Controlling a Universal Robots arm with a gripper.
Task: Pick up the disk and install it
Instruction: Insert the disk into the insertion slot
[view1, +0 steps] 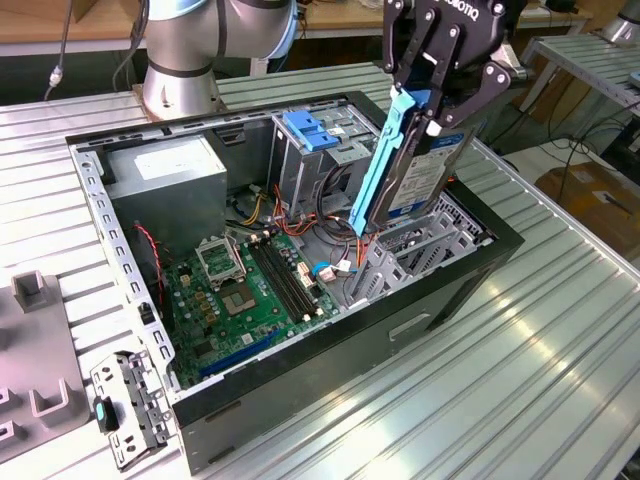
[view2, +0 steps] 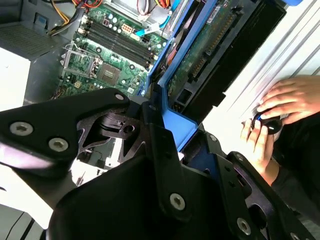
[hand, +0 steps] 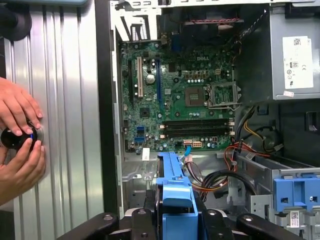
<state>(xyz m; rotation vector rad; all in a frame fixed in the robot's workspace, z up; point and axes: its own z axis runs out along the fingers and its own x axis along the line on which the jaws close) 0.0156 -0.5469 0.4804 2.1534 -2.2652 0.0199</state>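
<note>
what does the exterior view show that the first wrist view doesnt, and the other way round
Exterior view: the arm's base, the disk with its dark-grey body held tilted over the open case, and a metal bracket on the table beside the case.
First wrist view: a person's hands around a small dark round object.
Both: the robot's hand shut on the disk's blue carrier, the motherboard, the power supply.

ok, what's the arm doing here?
The pincer grips the disk by its upper end, holding it tilted on end over the open computer case, its lower end at the metal drive cage. It isn't seated yet. Beside the case, a person's hands hold a small black object on the table.
</note>
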